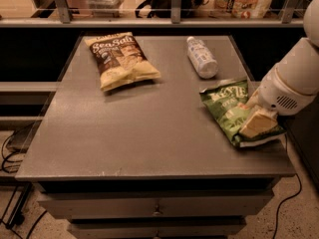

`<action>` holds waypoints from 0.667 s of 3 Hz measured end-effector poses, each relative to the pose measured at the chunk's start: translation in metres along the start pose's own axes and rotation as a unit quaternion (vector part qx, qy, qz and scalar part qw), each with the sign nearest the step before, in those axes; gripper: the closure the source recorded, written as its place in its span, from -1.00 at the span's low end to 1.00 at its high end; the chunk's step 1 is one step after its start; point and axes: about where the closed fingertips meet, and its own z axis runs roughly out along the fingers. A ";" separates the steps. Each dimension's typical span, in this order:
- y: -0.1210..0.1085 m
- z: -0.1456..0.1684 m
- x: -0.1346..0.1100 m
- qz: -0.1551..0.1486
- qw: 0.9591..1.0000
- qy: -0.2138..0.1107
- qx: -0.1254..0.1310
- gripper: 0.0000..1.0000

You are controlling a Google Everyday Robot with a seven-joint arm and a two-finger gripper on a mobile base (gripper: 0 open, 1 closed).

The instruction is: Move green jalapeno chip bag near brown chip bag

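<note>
**Grey desk: the move is not yet made**

Grey and flat, the desk fills most of our view. Behind it runs a railed shelf with packaged goods, and below it are shut drawers whose contents we cannot see.

At the far left lies the brown chip bag, flat on its back with its dark top toward the shelf and its pale yellow end toward us. It looks closed and puffed, so we judge that its contents are inside. It is the landmark, and we expect it to stay put.

Further right, near the back edge, a small bottle lies on its side. It is apart from both bags, and we cannot tell what it holds.

On the right edge the green jalapeno chip bag lies crinkled and slightly askew, well apart from the brown one. It also appears sealed. The white arm reaches in from the right and sets the hand down on the near right part of this bag, probably to take it there. The hand is partly open and closing, but we cannot tell whether it already has hold of the foil.

By our reading the task is at its start, and the bare desk between the bags gives a free path leftward.
</note>
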 end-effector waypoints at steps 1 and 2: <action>0.001 -0.013 -0.015 -0.017 1.000 -0.012 0.009 0.77; 0.000 -0.037 -0.046 -0.059 0.998 -0.029 0.025 1.00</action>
